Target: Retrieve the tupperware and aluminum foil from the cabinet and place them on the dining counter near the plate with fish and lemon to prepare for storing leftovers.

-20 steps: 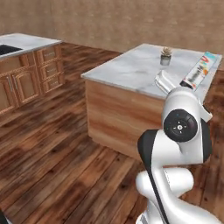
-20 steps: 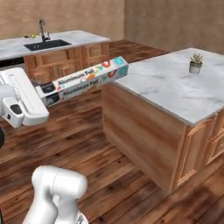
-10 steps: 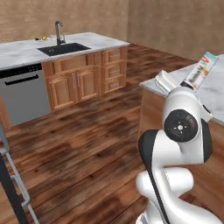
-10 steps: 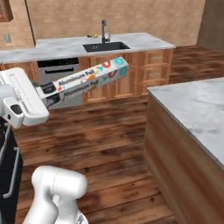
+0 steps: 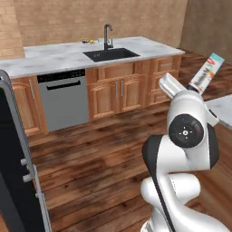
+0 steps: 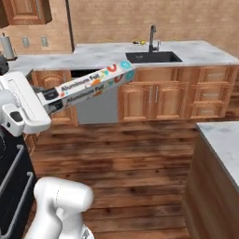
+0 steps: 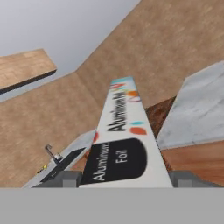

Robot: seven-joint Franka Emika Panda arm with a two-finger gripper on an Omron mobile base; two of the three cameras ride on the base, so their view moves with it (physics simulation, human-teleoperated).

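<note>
Still some way off: my claw (image 7: 120,181) was clenched on the foil box (image 6: 88,85), long axis pointing ahead at the sink surface (image 6: 196,49).

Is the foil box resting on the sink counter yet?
No, the aluminum foil is held in the gripper, above the wooden floor.
</note>
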